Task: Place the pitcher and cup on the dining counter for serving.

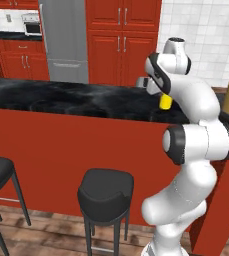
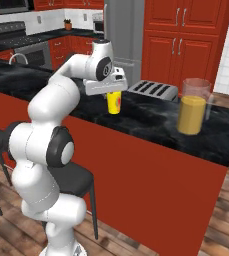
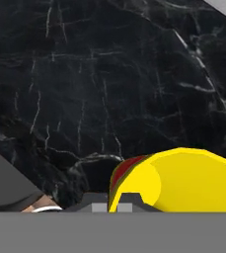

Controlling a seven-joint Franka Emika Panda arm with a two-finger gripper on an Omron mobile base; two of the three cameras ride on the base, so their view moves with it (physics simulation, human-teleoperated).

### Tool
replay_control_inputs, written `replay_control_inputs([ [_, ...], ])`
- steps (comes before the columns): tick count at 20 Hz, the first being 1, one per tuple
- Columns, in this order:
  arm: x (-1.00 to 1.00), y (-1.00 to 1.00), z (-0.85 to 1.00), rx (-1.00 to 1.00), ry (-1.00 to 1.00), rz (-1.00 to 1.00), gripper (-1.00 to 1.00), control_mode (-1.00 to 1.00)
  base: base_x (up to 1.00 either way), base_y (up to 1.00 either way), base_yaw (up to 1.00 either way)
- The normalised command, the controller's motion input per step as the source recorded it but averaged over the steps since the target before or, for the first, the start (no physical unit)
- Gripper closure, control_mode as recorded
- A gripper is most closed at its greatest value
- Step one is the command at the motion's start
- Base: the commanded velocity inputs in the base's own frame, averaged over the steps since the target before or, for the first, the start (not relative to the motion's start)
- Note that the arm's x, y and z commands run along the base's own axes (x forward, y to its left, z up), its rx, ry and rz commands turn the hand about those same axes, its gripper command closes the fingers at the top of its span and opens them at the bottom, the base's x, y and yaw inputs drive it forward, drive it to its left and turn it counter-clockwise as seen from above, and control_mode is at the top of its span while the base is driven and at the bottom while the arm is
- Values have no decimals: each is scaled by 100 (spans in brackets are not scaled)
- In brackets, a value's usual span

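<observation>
A small opaque yellow cup [image 1: 165, 102] hangs under the white arm's hand above the long black marbled counter [image 1: 66, 97].

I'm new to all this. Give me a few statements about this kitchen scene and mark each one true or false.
1. The gripper holds the cup by its rim. True.
2. The pitcher stands on the dining counter. True.
3. The pitcher is empty. False: orange-yellow liquid fills its lower part.
4. The cup is red all over. False: it is bright yellow.
5. A toaster sits behind the counter, between cup and pitcher in the right base view. True.
6. The stools stand on the counter. False: they stand on the floor before it.
</observation>
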Motion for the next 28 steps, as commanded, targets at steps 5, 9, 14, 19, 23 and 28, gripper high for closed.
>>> replay_control_inputs([
  [5, 23, 1, -57, 0, 1, 0, 100, -100, 0, 0, 0],
  [9, 10, 11, -21, 0, 0, 0, -100, -100, 0, 0, 0],
  [14, 0, 11, 0, 0, 0, -1, -100, -100, 0, 0, 0],
  [19, 0, 5, 31, 0, 0, -7, -100, -100, 0, 0, 0],
  [23, -8, 10, 65, 0, 0, -7, -100, -100, 0, 0, 0],
  [28, -30, 20, 71, -1, -5, -9, -100, -100, 0, 0, 0],
])
